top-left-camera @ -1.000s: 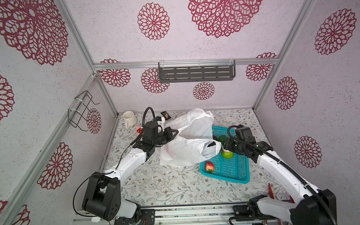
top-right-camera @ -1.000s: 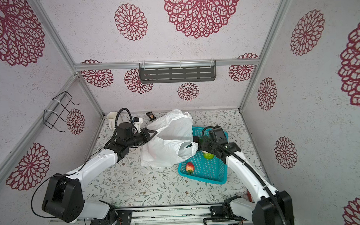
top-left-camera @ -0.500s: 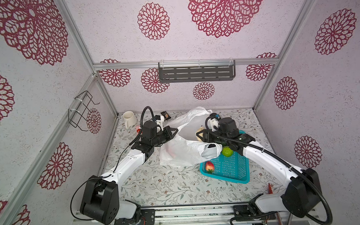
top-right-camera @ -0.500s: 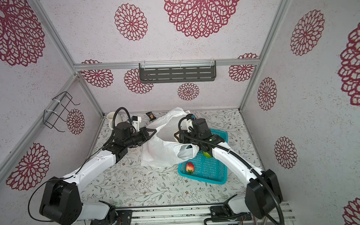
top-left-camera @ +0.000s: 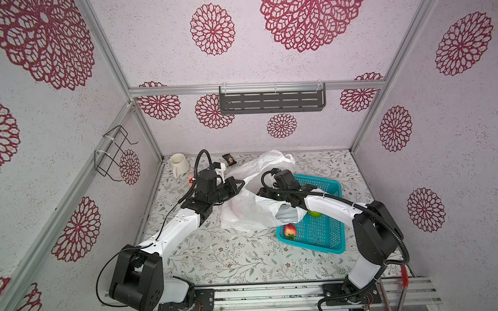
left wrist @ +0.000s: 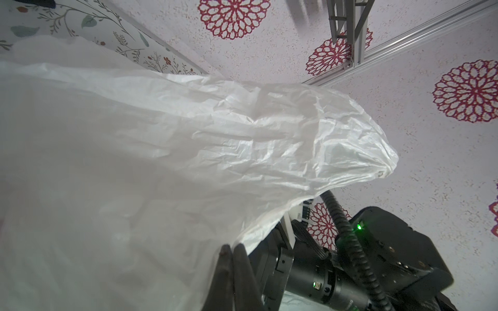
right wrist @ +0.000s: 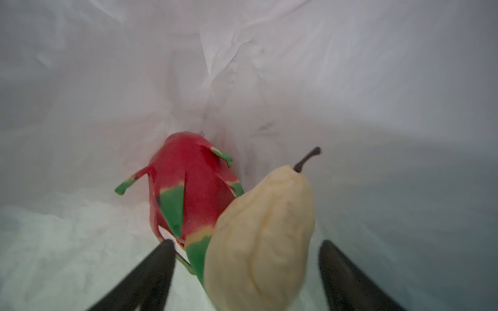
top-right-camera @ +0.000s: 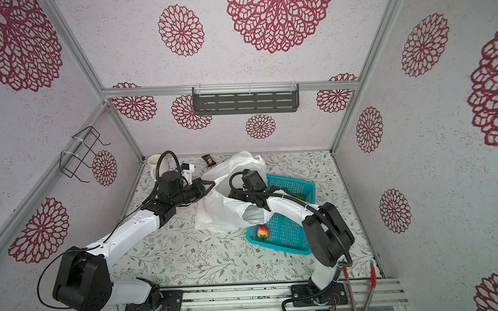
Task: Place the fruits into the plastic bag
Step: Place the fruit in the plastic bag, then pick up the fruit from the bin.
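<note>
The white plastic bag [top-left-camera: 249, 210] [top-right-camera: 221, 214] lies on the table with its mouth held up. My left gripper [top-left-camera: 241, 184] [left wrist: 234, 247] is shut on the bag's rim [left wrist: 161, 161]. My right gripper [right wrist: 246, 243] is open inside the bag, its fingertips hidden in both top views. A cream lumpy fruit [right wrist: 264, 237] with a dark stem lies between the spread fingers, with a gap on each side. A red fruit with green scales [right wrist: 186, 183] lies beside it. A strawberry [top-left-camera: 290, 230] [top-right-camera: 262, 231] and a round green fruit [top-left-camera: 315, 213] sit in the basket.
The teal perforated basket [top-left-camera: 311, 246] stands right of the bag, under my right arm. A cream mug [top-left-camera: 179, 163], a pink toy [top-left-camera: 191, 177] and a small dark packet [top-left-camera: 229, 159] sit at the back left. A wire rack [top-left-camera: 115, 153] hangs on the left wall.
My right arm swung from over the basket into the bag's mouth, and its jaws have opened around the cream fruit. The left gripper kept hold of the bag's rim.
</note>
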`<state>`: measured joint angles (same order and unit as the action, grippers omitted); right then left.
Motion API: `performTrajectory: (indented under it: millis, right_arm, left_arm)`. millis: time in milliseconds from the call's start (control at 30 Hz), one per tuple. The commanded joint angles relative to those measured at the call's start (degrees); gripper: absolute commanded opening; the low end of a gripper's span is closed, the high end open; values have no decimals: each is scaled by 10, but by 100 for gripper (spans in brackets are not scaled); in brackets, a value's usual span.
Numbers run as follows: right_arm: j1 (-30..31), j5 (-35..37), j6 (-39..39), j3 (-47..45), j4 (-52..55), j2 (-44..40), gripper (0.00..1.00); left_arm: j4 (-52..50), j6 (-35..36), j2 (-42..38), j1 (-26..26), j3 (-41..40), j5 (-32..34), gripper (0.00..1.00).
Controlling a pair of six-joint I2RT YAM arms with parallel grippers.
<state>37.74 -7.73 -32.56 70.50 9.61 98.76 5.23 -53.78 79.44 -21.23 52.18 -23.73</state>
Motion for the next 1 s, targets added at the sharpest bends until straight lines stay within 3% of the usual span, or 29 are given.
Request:
performTrajectory:
  millis: [0,433,600,767,967]
  right_arm:
    - [3,25,9,25,33,-22,99]
    - [-2,-19,102,-48,25,-201,99]
    - [-28,2,115,-61,64,-263,99]
    - [-100,32,77,-110,69,-332,99]
    - [-155,143,-4,-199,64,-398,99]
  left_arm:
    - [22,-17,-13,-2,-18,15,0]
    - [27,-15,-6,-2,-17,33,0]
    - [26,-15,0,-2,-15,36,0]
    - [24,-10,0,-1,-11,38,0]
    - [22,-10,-3,-2,-12,41,0]
